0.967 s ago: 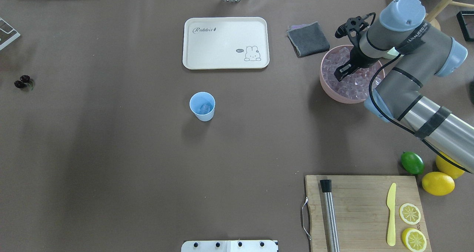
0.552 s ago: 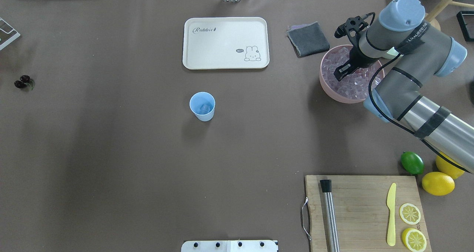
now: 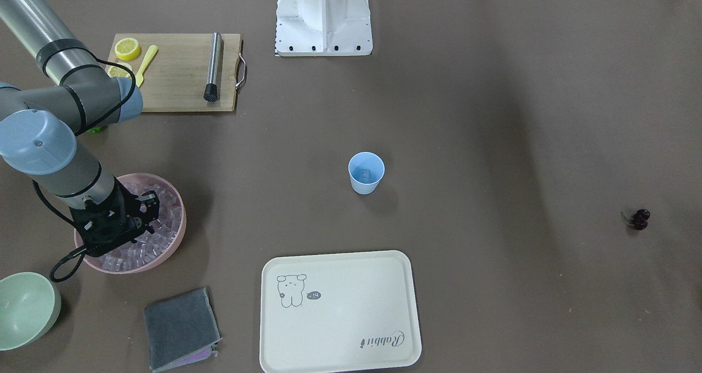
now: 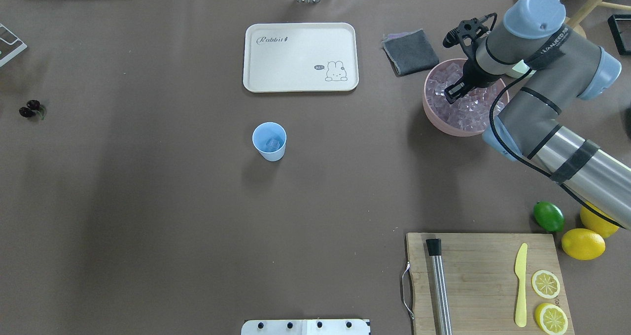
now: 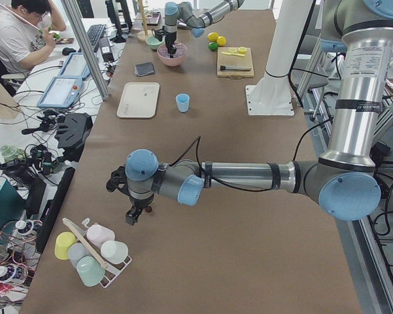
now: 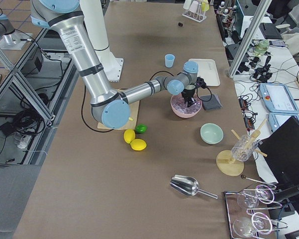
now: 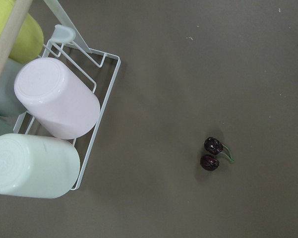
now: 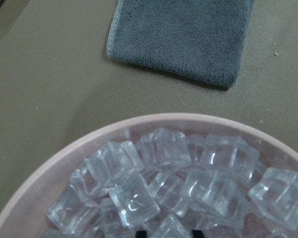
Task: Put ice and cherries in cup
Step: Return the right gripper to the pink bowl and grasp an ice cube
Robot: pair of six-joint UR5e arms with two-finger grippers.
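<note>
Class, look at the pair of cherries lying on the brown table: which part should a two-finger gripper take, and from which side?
Probably the round fruit of the cherries, from straight above, a finger on either side of one cherry. The thin stems lie flat on the table, leaving little to pinch; the fruit stands proud with bare table around.

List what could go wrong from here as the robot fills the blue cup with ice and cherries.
The ice lies packed and glossy in the pink bowl, so the right pincer may slip off a cube or lift two. The cup is narrow and far from the bowl; a cube could fall short or tip it. The cherries are tiny; the left pincer might miss them.
</note>
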